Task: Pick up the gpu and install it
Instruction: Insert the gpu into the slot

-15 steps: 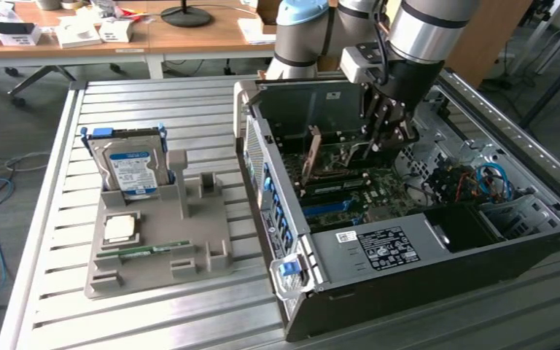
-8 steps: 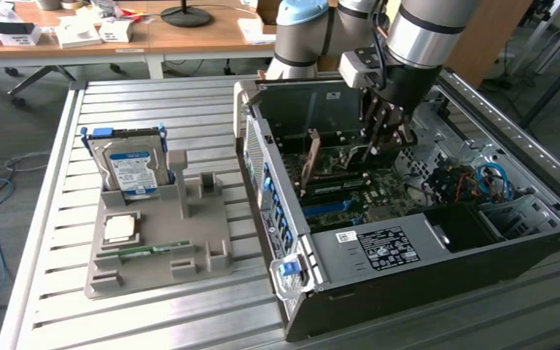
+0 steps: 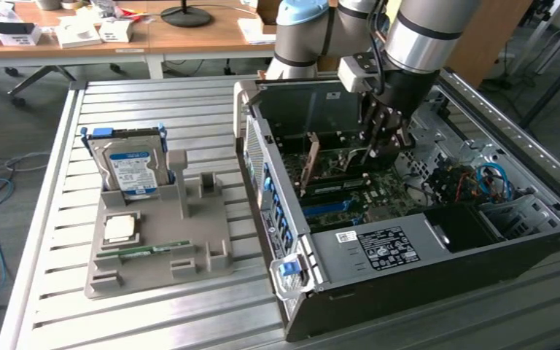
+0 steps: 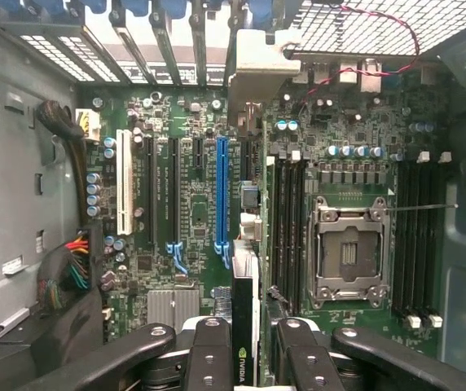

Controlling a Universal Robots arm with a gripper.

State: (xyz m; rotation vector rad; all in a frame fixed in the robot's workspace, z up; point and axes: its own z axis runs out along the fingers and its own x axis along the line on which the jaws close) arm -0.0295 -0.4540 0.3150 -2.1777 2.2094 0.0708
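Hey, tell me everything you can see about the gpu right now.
The gpu is a thin dark card seen edge-on, with a small logo on its near end. It is clamped between the jaws of the gripper, over the green motherboard inside the open computer case, near the blue slot.

Ext cam sits off the arm, high up, and looks down at an angle over the slatted table (image 3: pixel 163 313). In its frame we get the open PC case (image 3: pixel 407 255) at 3 o'clock, parts tray (image 3: pixel 154 255) at 9, arm (image 3: pixel 426 36) coming in at 12 and desks (image 3: pixel 114 36) behind at 11. It is mid range. Wrist cam rides on the wrist, square-on to the motherboard (image 4: pixel 241 163) and v. close, w/ gripper (image 4: pixel 249 327), fingers (image 4: pixel 210 350) & gpu (image 4: pixel 245 366) edge in near foreground. We see both views share the case interior: board, blue slot (image 4: pixel 221 187), gripper.
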